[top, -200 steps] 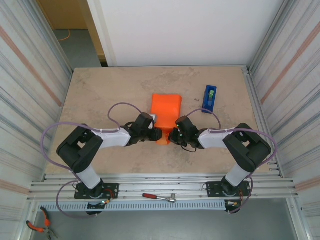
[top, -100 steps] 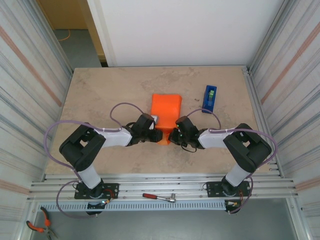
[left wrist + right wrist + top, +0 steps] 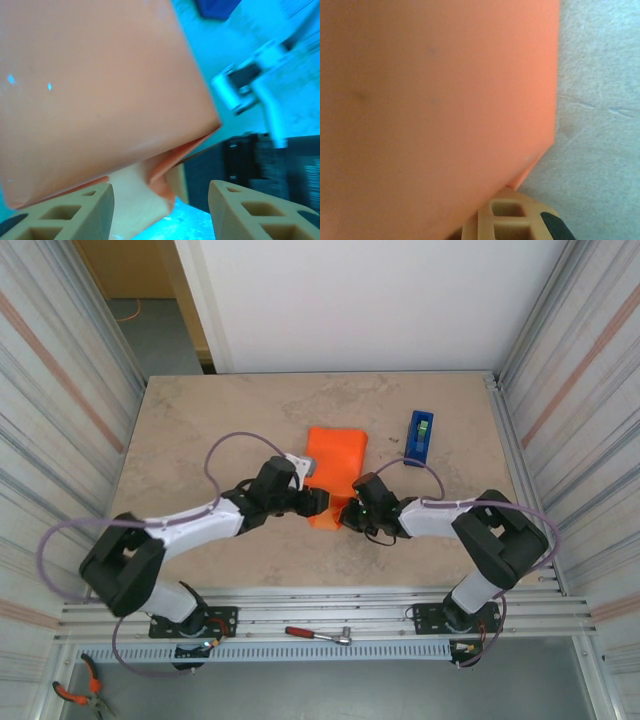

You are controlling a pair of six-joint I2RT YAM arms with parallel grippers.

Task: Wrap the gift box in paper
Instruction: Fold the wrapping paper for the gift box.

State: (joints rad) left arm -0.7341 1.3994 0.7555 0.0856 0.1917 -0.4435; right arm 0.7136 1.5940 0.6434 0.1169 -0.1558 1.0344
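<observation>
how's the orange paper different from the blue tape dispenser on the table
The paper is orange and folded into a bulky bundle; the tape dispenser is blue, smaller and narrower. The left claw and right claw meet at the paper's near end, while the tape dispenser stands apart to its right, untouched. Both lie on the table, long sides pointing roughly away from the arms.

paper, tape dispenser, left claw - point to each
paper (image 3: 336, 458), top view, middle of its orange upper face
tape dispenser (image 3: 420, 436), top view, middle of its blue body
left claw (image 3: 160, 192), left wrist view, midway between its two fingertips
</observation>
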